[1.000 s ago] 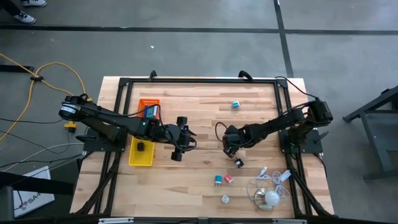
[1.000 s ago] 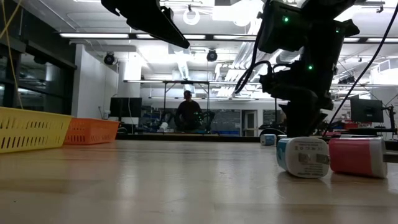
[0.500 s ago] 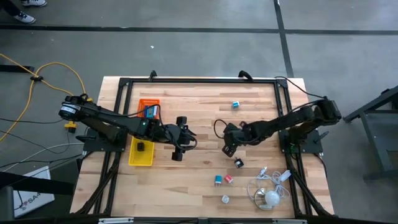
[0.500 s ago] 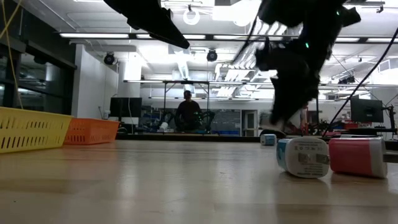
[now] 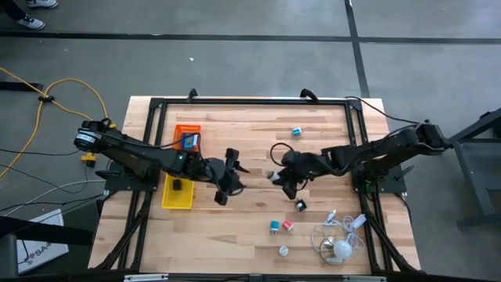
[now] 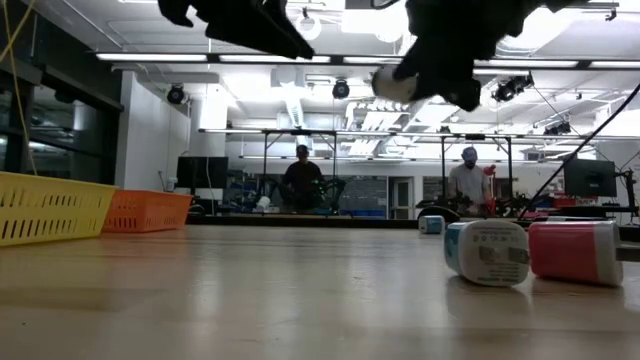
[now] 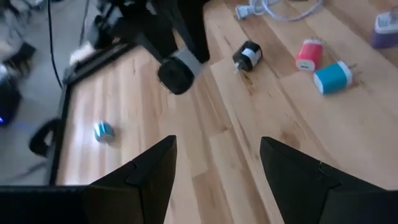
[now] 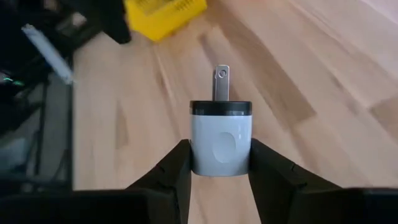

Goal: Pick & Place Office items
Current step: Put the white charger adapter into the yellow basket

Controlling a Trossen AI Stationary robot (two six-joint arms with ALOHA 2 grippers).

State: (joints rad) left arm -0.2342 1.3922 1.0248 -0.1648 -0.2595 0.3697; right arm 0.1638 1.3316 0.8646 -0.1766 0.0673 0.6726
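My right gripper [image 5: 275, 177] hangs over the middle of the table, shut on a small white plug block [image 8: 221, 142] with a dark end and metal prongs. The same block shows high in the low view [image 6: 392, 84] and in the left wrist view [image 7: 179, 72]. My left gripper [image 5: 232, 167] stands open a little to the block's left, above the table, with nothing between its fingers [image 7: 149, 174]. Other office items lie flat on the table: a black-and-white bit [image 5: 300, 205], a teal block [image 5: 275, 227], a pink block [image 5: 287, 225], a white bit [image 5: 284, 251] and a blue bit [image 5: 297, 131]. My right gripper pinches the plug block by its two opposite side faces [image 8: 196, 149] between its two fingers [image 8: 176, 169]. The fingers slant downward from the table's right side. The block is lifted clear of the table, and its prongs [image 8: 221, 82] point away from the gripper.
A yellow tray [image 5: 186, 202] with a black clip [image 5: 178, 185] and an orange tray [image 5: 188, 128] holding a blue bit stand at the left. A white cable bundle [image 5: 340, 235] lies near the front right. A black frame [image 5: 250, 102] runs round the table. People stand in the room behind.
My right gripper has risen from the table with the plug block, lifting it clear. It has tipped from pointing steeply down to a shallower slant and shifted a little toward the table's left. My left gripper has rolled slightly in place.
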